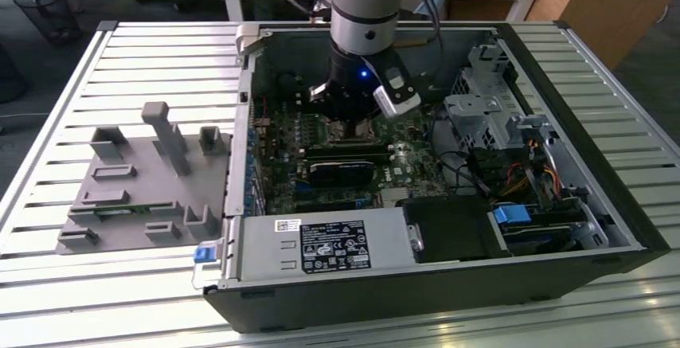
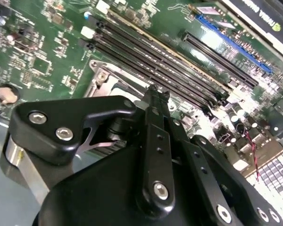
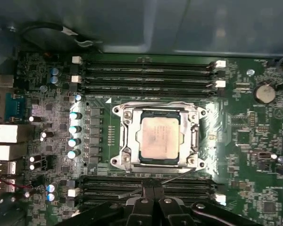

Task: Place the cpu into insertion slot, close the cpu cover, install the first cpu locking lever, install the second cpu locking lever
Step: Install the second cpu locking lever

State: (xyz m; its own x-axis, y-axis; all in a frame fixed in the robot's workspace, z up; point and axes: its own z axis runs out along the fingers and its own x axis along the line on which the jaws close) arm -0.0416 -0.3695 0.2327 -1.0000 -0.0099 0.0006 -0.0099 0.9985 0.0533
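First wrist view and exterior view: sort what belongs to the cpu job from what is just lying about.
Job: dull silver-grey square cpu; thin silver metal cpu cover frame; thin wire locking lever; black gripper.
Lying about: long black memory slots; round silver coin battery; grey plastic fixture.

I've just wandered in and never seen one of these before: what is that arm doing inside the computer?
A robot arm is reaching down into an open computer case lying on a slatted table. Its gripper hangs over the motherboard beside the processor socket. The cpu already sits in the insertion slot, and the cpu cover lies down around it. The gripper holds nothing.
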